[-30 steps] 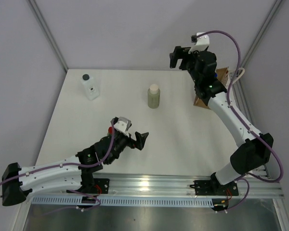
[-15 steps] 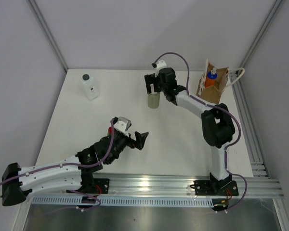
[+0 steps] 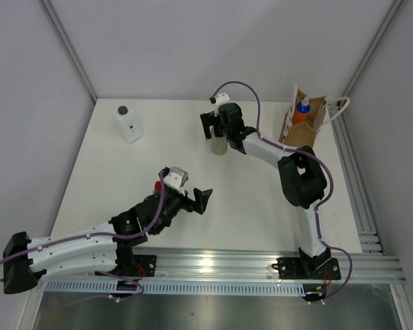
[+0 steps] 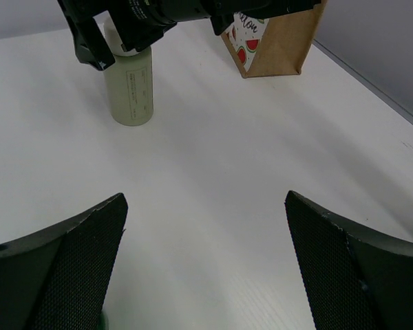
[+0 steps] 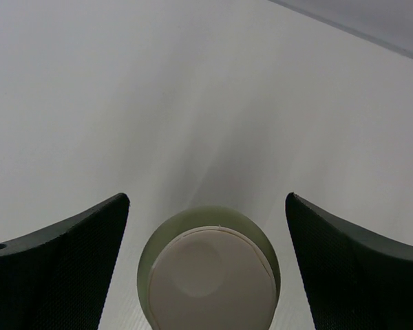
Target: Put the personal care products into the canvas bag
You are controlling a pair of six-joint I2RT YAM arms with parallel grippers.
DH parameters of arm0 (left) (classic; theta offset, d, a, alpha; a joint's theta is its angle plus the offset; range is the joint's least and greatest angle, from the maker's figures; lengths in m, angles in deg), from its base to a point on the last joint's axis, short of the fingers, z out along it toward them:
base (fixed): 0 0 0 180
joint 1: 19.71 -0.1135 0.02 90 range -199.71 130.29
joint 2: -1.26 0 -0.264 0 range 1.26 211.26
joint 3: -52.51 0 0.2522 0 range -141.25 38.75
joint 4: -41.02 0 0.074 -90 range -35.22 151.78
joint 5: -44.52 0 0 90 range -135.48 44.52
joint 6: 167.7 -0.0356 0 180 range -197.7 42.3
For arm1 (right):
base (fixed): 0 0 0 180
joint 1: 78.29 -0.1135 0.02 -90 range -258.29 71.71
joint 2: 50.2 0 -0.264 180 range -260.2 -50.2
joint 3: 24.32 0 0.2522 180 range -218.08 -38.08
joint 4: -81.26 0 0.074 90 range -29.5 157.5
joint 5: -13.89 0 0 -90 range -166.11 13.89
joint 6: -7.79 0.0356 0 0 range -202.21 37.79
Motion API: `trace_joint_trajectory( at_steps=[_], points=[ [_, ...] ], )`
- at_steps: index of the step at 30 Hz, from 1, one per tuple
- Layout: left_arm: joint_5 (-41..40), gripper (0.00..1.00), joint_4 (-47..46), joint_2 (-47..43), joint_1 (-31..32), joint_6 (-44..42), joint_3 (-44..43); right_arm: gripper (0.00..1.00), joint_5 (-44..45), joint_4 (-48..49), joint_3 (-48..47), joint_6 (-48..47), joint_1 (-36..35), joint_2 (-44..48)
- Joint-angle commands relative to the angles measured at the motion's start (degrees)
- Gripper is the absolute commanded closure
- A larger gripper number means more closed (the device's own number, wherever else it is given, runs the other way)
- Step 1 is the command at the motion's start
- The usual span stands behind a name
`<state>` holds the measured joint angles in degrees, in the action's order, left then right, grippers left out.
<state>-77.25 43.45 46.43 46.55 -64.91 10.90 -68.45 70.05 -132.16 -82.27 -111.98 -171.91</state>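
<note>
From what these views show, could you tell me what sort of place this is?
Probably a robot test cell, not a home: a white table walled by plain grey panels, an aluminium mounting rail along its near edge, and only staged props like the olive-green bottle.

four bottles [image 3: 129,124] [image 3: 219,145] [image 3: 301,112]; one canvas bag [image 3: 316,118]; two arms [image 3: 69,247] [image 3: 265,146]; one table [image 3: 124,172].

Partial script "lon" on canvas bag [image 4: 282,48], olive-green bottle [image 4: 129,93] label too small to read
</note>
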Motion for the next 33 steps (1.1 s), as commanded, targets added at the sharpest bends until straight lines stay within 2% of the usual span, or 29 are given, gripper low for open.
trace_joint_trajectory(
  at_steps=[1,15,19,22,24,25,28,29,31,32,33],
  points=[
    [-0.8,0.01,-1.6,0.2,0.3,-0.8,-2.0,0.01,2.0,3.4,1.7,-0.2,-0.2,-0.3],
    [-0.7,0.01,-1.6,0.7,0.4,-0.8,-2.1,0.03,0.2,7.5,6.7,1.4,0.1,-0.3],
    [-0.6,0.01,-1.6,0.9,0.3,-0.8,-2.3,0.06,-0.4,7.6,7.0,1.4,0.2,-0.4],
    [-0.5,0.01,-1.6,1.1,0.4,-0.8,-2.4,0.14,-1.1,7.9,7.3,1.5,0.5,-0.3],
    [-0.5,0.01,-1.5,1.0,0.4,-0.9,-2.3,0.25,-1.1,7.7,7.6,1.7,0.6,0.1],
    [-0.6,0.01,-1.6,1.0,0.4,-0.9,-2.2,0.37,-1.0,7.6,7.8,1.9,0.7,0.2],
    [-0.6,0.01,-1.5,0.9,0.3,-0.9,-2.3,0.61,0.2,7.3,9.4,2.4,0.7,2.2],
    [-0.5,0.01,-1.4,0.8,0.3,-0.8,-2.4,0.75,1.6,7.3,10.0,3.0,0.8,3.0],
    [-0.6,0.01,-1.4,0.8,0.3,-0.8,-2.3,0.87,2.4,7.6,12.0,3.5,1.0,5.7],
    [-0.6,0.01,-1.5,0.7,0.4,-0.8,-2.3,0.98,2.9,7.4,12.5,3.9,1.3,6.6],
    [-0.5,0.01,-1.5,0.6,0.3,-0.7,-2.3,1.0,3.1,7.0,13.0,4.2,1.6,8.3]
  ],
)
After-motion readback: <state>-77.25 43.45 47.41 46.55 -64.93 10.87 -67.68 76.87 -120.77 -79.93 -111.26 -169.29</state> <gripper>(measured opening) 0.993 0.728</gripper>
